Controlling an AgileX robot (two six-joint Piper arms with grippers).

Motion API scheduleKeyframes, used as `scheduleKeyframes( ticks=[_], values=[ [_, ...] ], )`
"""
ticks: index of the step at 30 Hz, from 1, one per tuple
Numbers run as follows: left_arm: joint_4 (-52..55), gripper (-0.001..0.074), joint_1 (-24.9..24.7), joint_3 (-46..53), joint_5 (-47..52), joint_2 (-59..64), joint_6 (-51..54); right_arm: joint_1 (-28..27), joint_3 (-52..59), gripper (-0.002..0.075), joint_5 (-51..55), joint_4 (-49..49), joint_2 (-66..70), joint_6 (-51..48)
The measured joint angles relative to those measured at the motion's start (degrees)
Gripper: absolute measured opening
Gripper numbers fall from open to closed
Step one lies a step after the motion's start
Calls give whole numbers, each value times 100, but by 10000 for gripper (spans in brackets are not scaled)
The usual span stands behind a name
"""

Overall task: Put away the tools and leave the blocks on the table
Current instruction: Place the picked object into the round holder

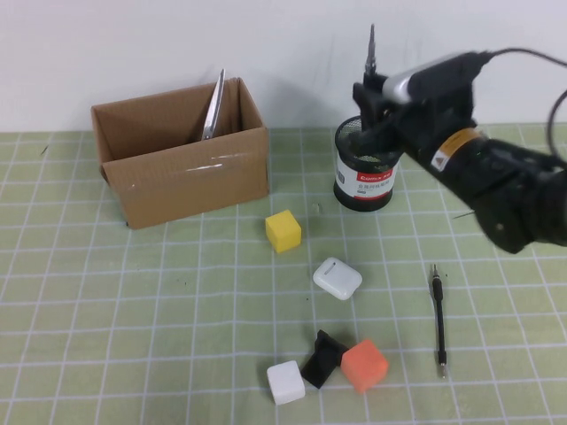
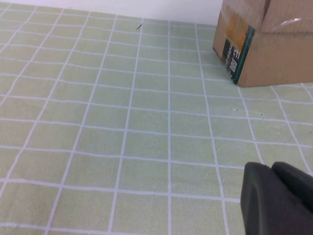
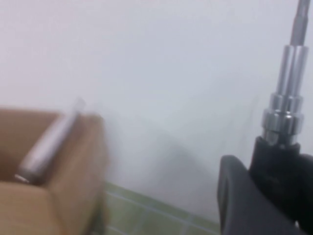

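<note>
Right gripper [image 1: 372,93] jaws clamp the thick screwdriver [image 1: 371,49] upright over the mesh cup [image 1: 365,181], upper right. Left gripper [image 2: 274,196] jaws closed, empty, out of high view. Silver tube-shaped tool in the box [image 1: 182,164]; thin screwdriver [image 1: 438,320] left on table [image 1: 133,301], lower right; blocks untouched.

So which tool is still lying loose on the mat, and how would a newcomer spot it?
Start at the black mesh pen cup, where the right gripper holds the thicker screwdriver. Nearer the robot lies the thin black precision screwdriver, alone right of the orange block: long, slim, unlike the cubes.
</note>
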Motion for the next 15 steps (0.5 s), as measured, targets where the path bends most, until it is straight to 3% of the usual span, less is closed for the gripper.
scheduleKeyframes(
  ticks=[10, 15],
  values=[
    [0, -1, 0, 0, 0, 0, 0, 0, -411, 312, -140, 385, 645, -129],
    [0, -2, 0, 0, 0, 0, 31, 0, -411, 321, 1229, 162, -102, 194]
  ],
)
